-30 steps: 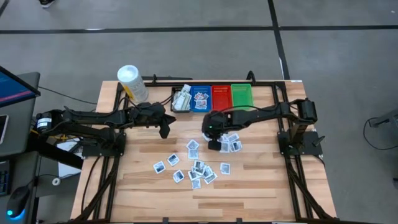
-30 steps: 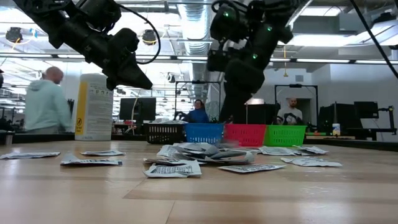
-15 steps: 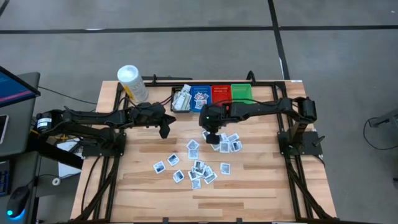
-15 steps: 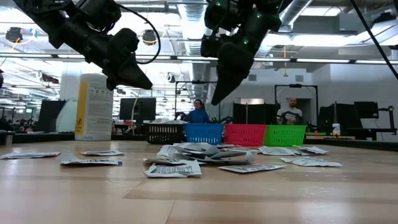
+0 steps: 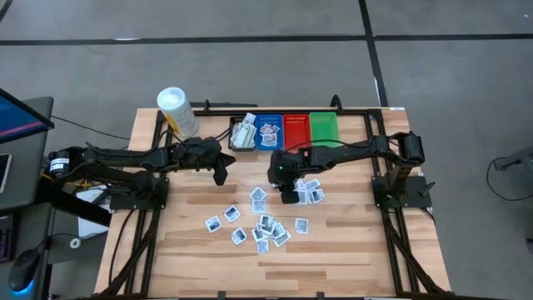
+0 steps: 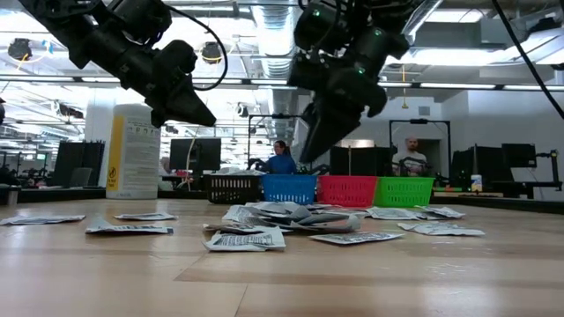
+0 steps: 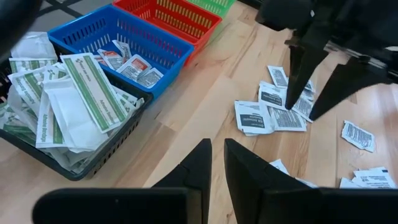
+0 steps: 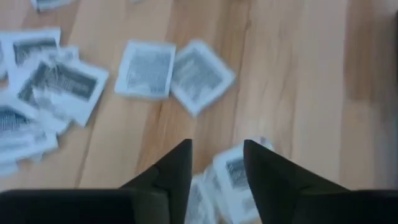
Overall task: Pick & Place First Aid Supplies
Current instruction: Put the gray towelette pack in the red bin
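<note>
**Two arms above scattered first aid packets on a wooden table**

The packets are small flat rectangles, white to pale blue with dark printed blocks, lying flat on the table in two loose groups: one cluster near the table's middle and a smaller one just beside the right hand. Their long axes point every way, with no common direction; several overlap at the edges. More packets fill the black bin and the blue bin, the black one holding larger pieces with green stripes (clearest in the left wrist view). The red bin and green bin stand next in the same row at the table's far edge.

The right hand hangs over the smaller group, fingers parted with nothing between them. The left hand waits above bare wood near the black bin, fingers nearly together and holding nothing. A white tub stands at the far left corner.
</note>
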